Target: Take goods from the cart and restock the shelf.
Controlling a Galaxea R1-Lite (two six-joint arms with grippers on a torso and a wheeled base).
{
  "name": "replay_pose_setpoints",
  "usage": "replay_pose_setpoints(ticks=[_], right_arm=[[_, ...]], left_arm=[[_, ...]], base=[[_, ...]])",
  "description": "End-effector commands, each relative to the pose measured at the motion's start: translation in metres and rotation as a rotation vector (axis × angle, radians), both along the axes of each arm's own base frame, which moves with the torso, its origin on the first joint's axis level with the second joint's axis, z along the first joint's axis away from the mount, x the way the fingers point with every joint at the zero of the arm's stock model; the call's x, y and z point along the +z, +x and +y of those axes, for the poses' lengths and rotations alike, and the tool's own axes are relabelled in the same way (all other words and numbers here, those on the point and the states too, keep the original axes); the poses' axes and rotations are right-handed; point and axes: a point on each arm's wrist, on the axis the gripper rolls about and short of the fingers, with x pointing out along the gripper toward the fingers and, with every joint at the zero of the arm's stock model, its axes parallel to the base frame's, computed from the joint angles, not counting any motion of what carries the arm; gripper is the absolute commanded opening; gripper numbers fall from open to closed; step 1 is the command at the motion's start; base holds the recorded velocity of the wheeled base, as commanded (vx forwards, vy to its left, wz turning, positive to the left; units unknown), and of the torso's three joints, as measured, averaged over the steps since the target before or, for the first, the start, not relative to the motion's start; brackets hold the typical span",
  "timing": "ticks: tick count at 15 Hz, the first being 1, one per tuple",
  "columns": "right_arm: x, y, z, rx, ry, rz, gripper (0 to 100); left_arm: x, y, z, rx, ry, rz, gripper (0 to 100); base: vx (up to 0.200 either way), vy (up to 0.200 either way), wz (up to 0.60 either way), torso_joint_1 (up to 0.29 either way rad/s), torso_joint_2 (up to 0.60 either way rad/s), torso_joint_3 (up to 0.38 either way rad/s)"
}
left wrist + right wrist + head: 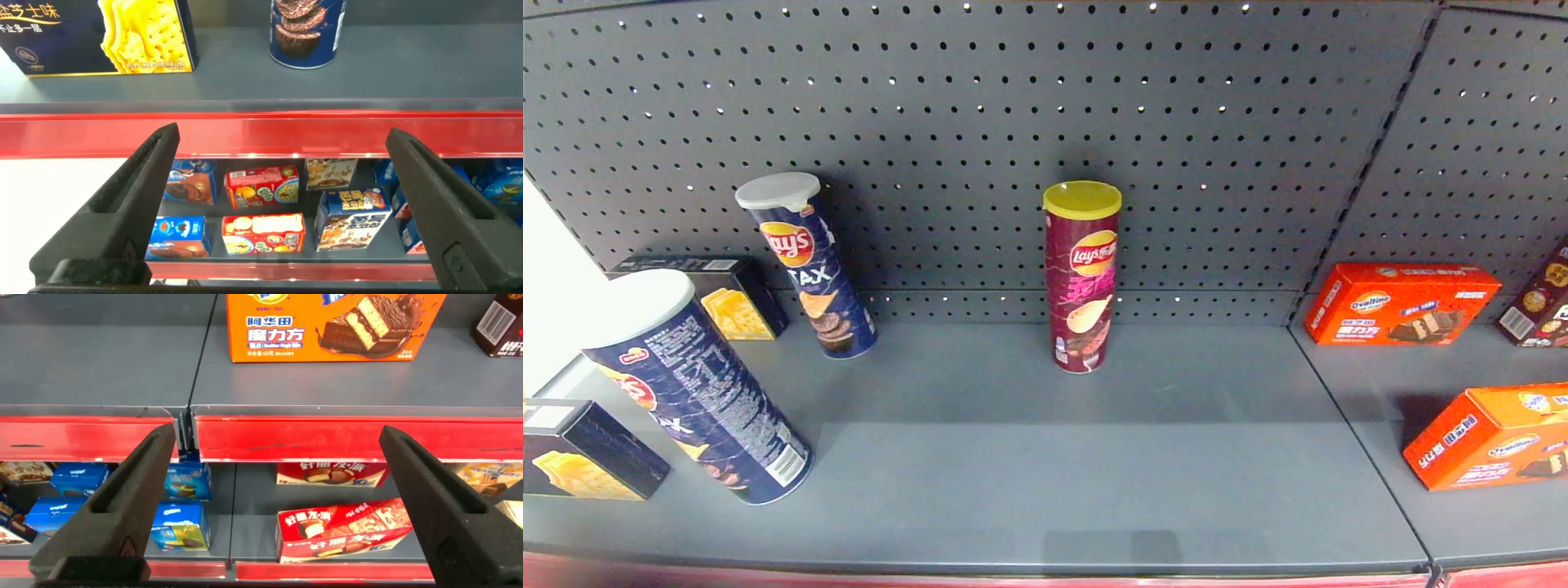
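Showing a maroon cardboard crisp tube with a yellow plastic lid (pixel 1082 278) upright near the middle of a dark grey metal shelf (pixel 1045 457), close to the dark perforated back panel (pixel 1013 106) and well apart from everything else.

Flanking it on the robot's left: a navy crisp tube with a white lid (pixel 809 265) by the back panel, a second navy crisp tube (pixel 698 388) nearer the front edge, a dark cardboard cracker box (pixel 731 298) at the rear and another dark cracker box (pixel 584 449) at the front corner.

Lining the neighbouring bay on the right: an orange cardboard wafer box (pixel 1401 302) at the rear, a second orange wafer box (pixel 1490 437) near the front, and a brown box (pixel 1539 302) at the far edge.

Seen from the wrists: the left pincer (pixel 282 135) spread wide and gripping nothing, level with the red price rail (pixel 261 151) along the shelf front, with small blue and red boxes (pixel 265 233) on a lower shelf beyond. Likewise wide open and empty, the right pincer (pixel 278 431), facing the rail where the two bays meet, with an orange box on the board just behind that rail.
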Motion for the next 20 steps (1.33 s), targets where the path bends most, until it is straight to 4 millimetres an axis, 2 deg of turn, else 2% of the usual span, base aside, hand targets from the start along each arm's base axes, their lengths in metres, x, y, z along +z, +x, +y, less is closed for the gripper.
replay_pose_setpoints(ticks=[1,16,20], right_arm=[[0.0,0.0001,0.0,0.0,0.0,0.002,100],[0.0,0.0001,0.0,-0.001,0.002,0.002,100],[0.0,0.0001,0.0,-0.003,0.0,0.002,100]], left_arm=[[0.0,0.0,0.0,0.0,0.0,0.0,100],[0.0,0.0001,0.0,0.0,0.0,0.002,100],[0.0,0.0,0.0,0.0,0.0,0.0,100]], base=[[0.0,0.0,0.0,0.0,0.0,0.0],[0.0,0.0,0.0,0.0,0.0,0.0],[0.0,0.0,0.6,0.001,0.0,0.004]])
